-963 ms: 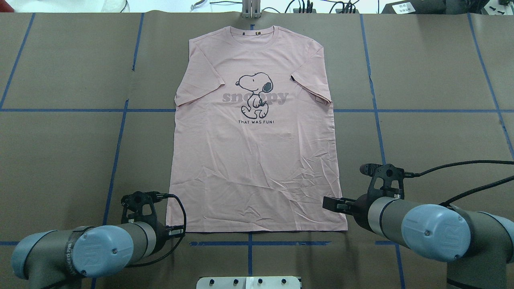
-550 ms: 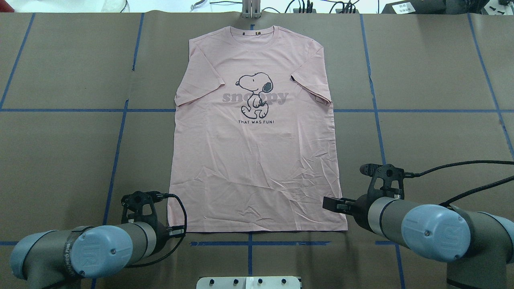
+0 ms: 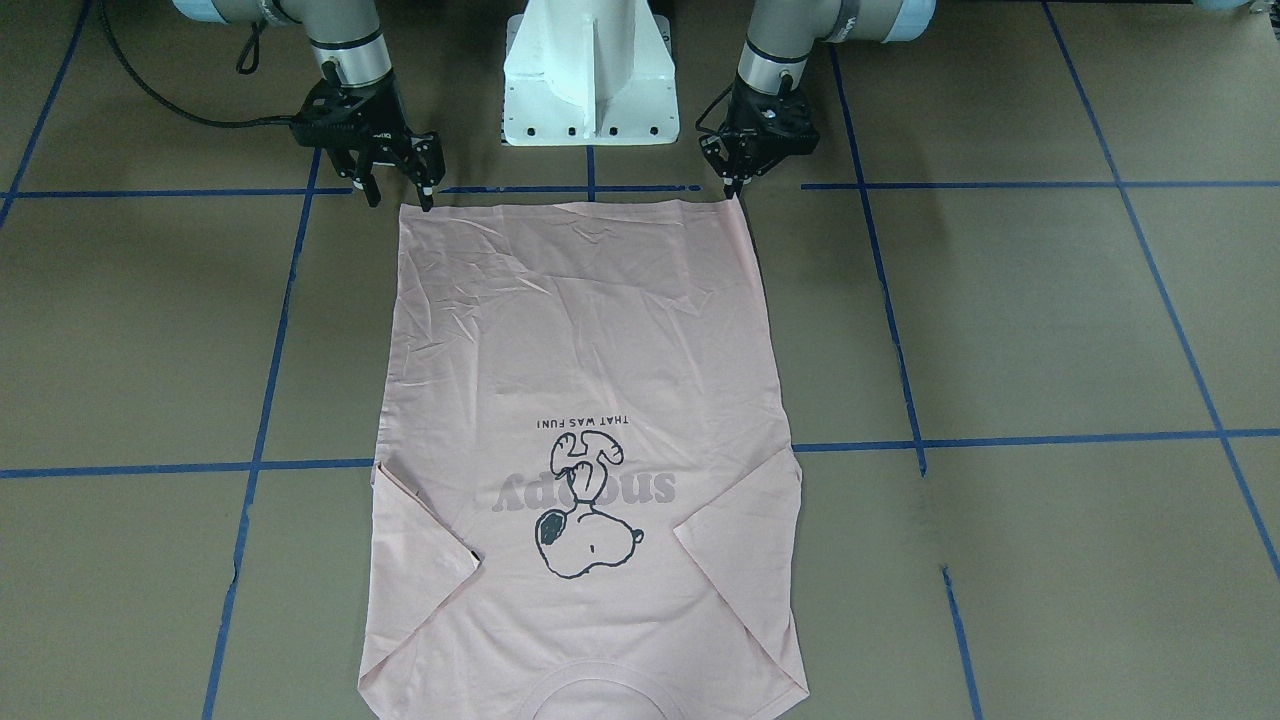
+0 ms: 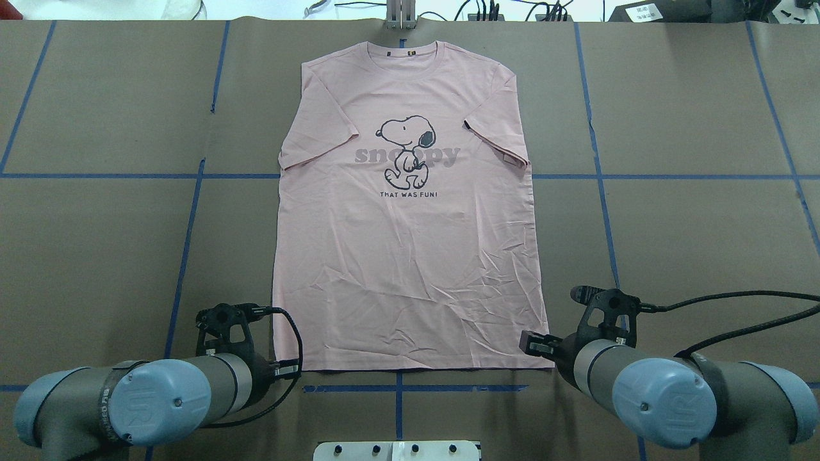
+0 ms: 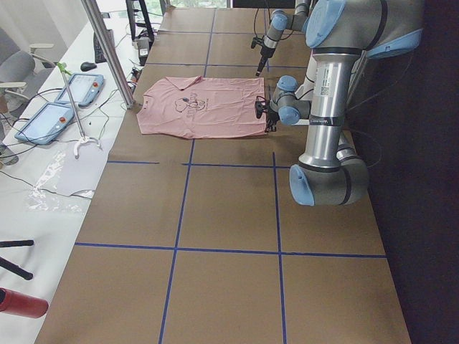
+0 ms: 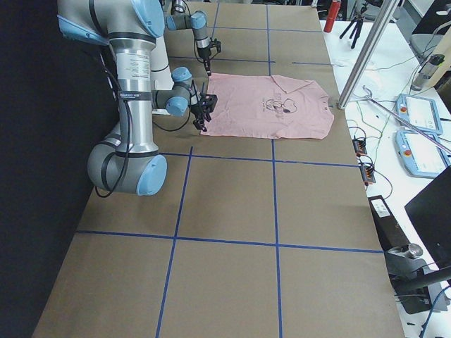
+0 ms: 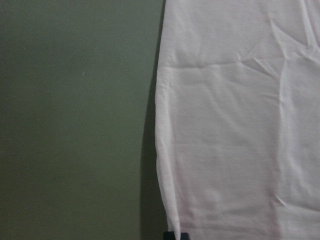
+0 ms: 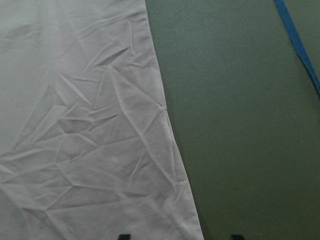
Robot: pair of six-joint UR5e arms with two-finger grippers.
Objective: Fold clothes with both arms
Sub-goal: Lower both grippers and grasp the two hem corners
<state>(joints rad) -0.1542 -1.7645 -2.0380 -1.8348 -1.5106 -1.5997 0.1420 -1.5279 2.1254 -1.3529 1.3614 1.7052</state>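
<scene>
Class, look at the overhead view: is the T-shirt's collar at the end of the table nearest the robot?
No. The T-shirt lies with its hem at the robot's end and its collar at the far end.

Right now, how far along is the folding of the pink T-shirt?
Done: the light pink short-sleeved T-shirt lies flat, print up. In hand: the right gripper stands open over one hem corner; the left gripper looks shut at the other, grasp unclear. Remaining: the body folds.
</scene>
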